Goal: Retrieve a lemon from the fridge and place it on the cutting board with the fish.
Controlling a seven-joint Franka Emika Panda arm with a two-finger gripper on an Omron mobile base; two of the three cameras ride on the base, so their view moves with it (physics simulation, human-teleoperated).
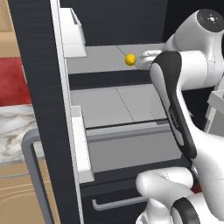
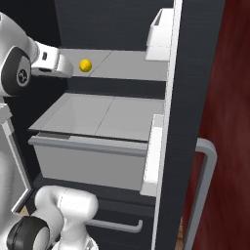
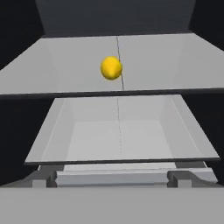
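- Gripper (image 3: 112, 178) spread wide and empty, fingertips (image 3: 43, 179) low in the hand view, aimed into the open fridge (image 1: 37, 65).
- Hand reaching in level with the upper shelf (image 3: 175, 61), short of the lemon (image 3: 111, 68) and not touching it.
- Lemon sitting on that grey shelf, near the seam down its middle, close to the front edge; seen too in the left base view (image 1: 130, 59) and in the right base view (image 2: 85, 65), just beyond the hand.
- Below the shelf, a pale open bin (image 3: 118, 131) with nothing visible inside.
- Step in hand, as judged: approach and grasp. Best done by driving straight forward above the shelf, centring the fruit between the open fingers, closing only once both straddle its widest part.
- Risk, as judged: round fruit nudged by one finger could roll back or sideways; slow, level entry advised.
- Cutting board and fish not to be placed from here.
- Brands, labels, writing: none readable.
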